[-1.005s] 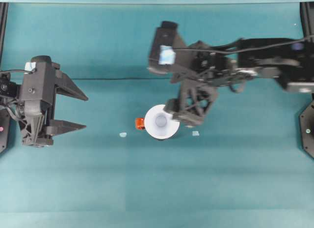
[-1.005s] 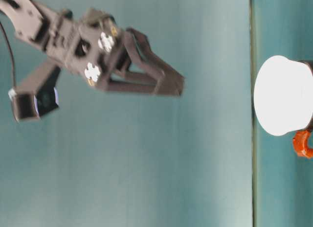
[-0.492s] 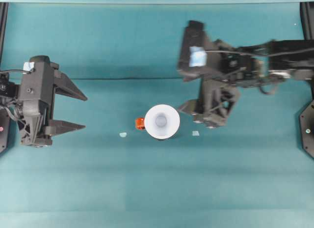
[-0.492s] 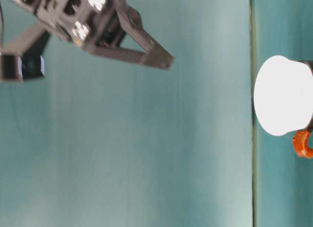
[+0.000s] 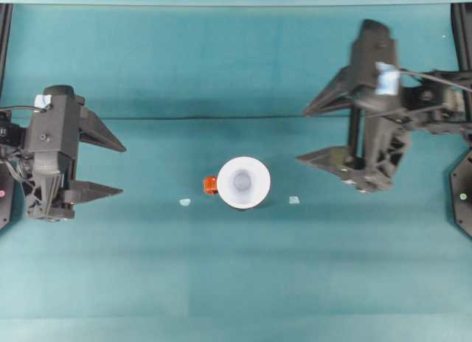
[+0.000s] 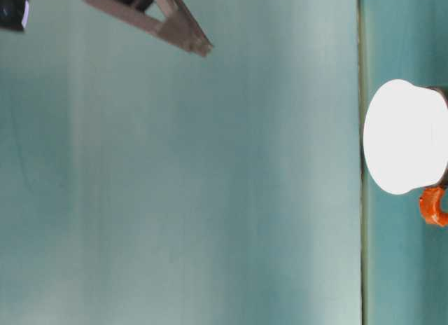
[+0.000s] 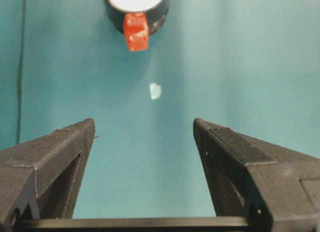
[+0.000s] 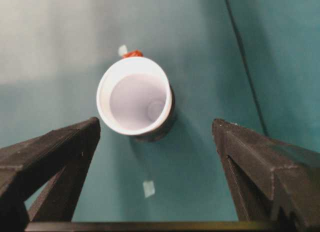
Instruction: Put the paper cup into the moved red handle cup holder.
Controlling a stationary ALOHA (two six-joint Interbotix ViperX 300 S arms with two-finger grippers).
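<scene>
The white paper cup [image 5: 243, 182] stands upright inside the black red handle cup holder [image 5: 254, 203] at mid table, with the red tab [image 5: 210, 185] pointing left. My right gripper [image 5: 303, 135] is open and empty, up and to the right of the cup, well apart from it. In the right wrist view the paper cup [image 8: 135, 99] sits in the red handle cup holder [image 8: 167, 124] ahead of the open right gripper [image 8: 156, 127]. My left gripper [image 5: 119, 167] hangs open at the far left. The left wrist view shows the red handle cup holder [image 7: 135, 14] beyond the open left gripper [image 7: 143, 129].
Two small pale scraps lie on the teal cloth, one left of the holder [image 5: 184, 202] and one right of it [image 5: 294, 200]. A seam [image 5: 184, 119] runs across the cloth behind the cup. In the table-level view the paper cup [image 6: 402, 136] rises from the holder.
My right gripper has drawn back from beside the cup, moving right and upward, open and empty. The cup stays in the holder. The left arm has hardly moved.
</scene>
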